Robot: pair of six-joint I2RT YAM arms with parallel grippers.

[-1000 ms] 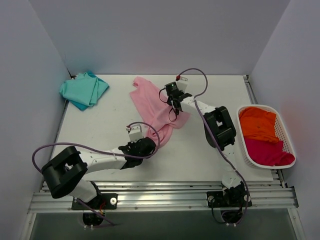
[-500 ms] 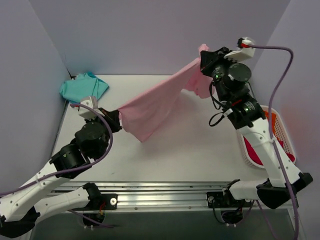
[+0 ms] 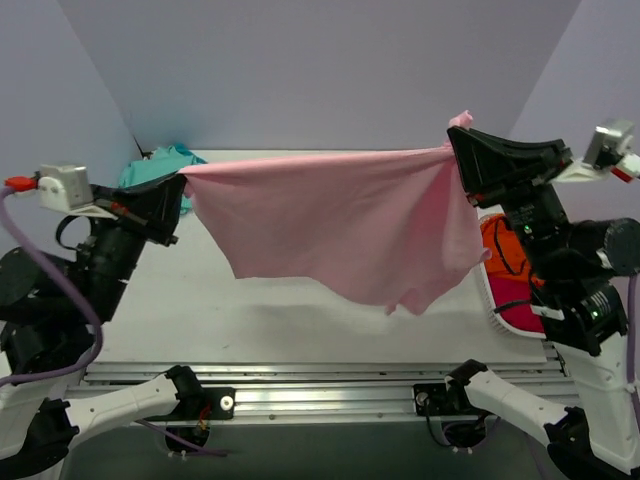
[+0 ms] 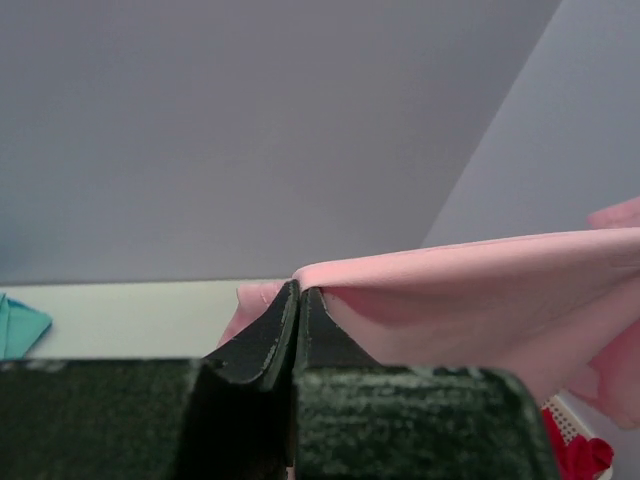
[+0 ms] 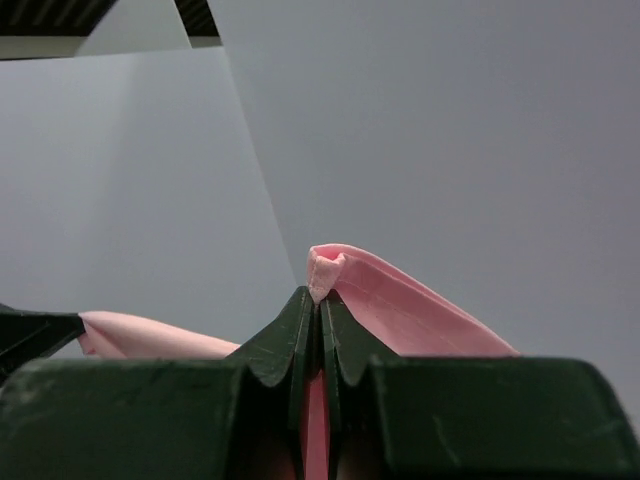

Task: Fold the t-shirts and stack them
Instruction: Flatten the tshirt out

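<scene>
The pink t-shirt [image 3: 340,215] hangs in the air over the worktop [image 3: 200,310], stretched wide btw the two arms like a sheet. The left end effector [image 3: 180,188], at approx 9 o'clock in the top view, is closed tight on one corner of the cloth. In the left wrist view its two fingers press together w/ the pink edge pinched at the tips. The right end effector [image 3: 455,140], at approx 2 o'clock, is fully closed as well, and a small pink tuft sticks out past its tips. The upper edge of the shirt runs nearly straight from one grip to the other. The lower part sags to a point toward 5 o'clock, and its shadow lies on the worktop below. Behind the left grip, at 10 o'clock, the teal t-shirt [image 3: 165,160] lies on the worktop, partly hidden. At 3-4 o'clock stands a white basket [image 3: 490,303] w/ the orange t-shirt [image 3: 502,250] in the farther part and the magenta t-shirt [image 3: 522,303] nearer.
</scene>
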